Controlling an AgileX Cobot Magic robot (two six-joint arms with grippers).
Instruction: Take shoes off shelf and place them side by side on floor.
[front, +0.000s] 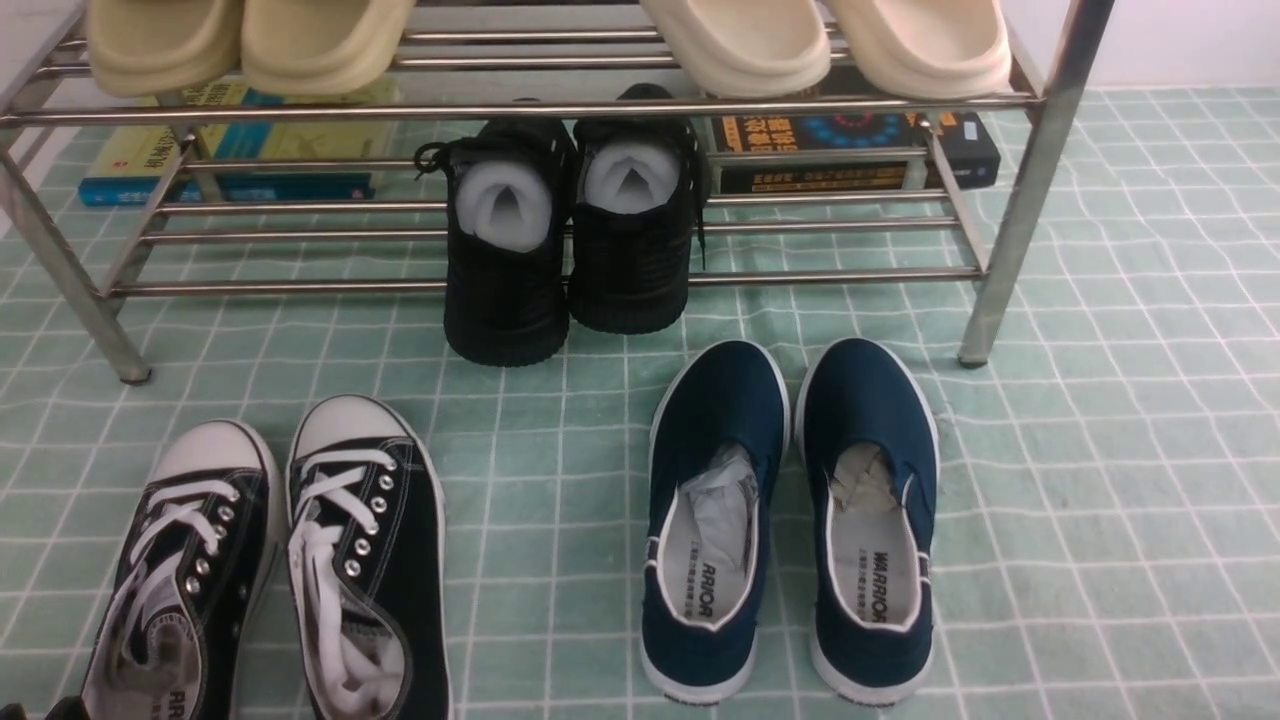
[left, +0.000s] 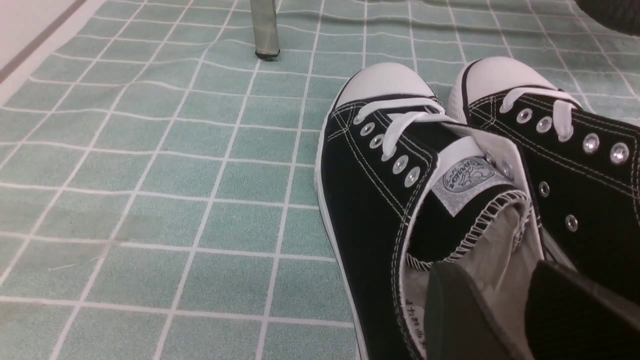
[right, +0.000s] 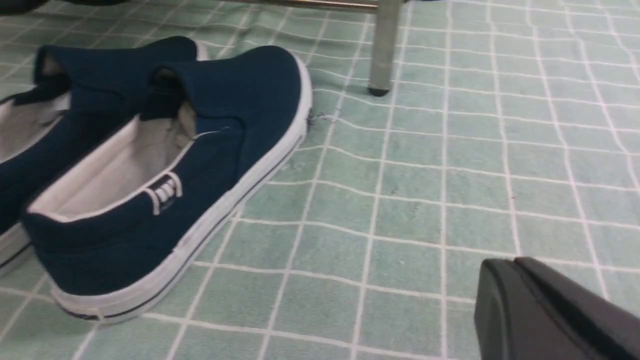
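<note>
Lying side by side on the floor (front: 1100, 450) near the shelf (front: 1010, 240) front edge — navy shoes (front: 790, 520), toes pointing shelfward. Showing only partly — left gripper (left: 505, 310) and right gripper (right: 550, 310), opening impossible to tell, gripping nothing visible.

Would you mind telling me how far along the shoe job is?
Looks essentially done: both navy shoes sit side by side on the floor, off the shelf. Nothing is in hand; the right gripper stands clear of them. Nothing visibly remains.
</note>
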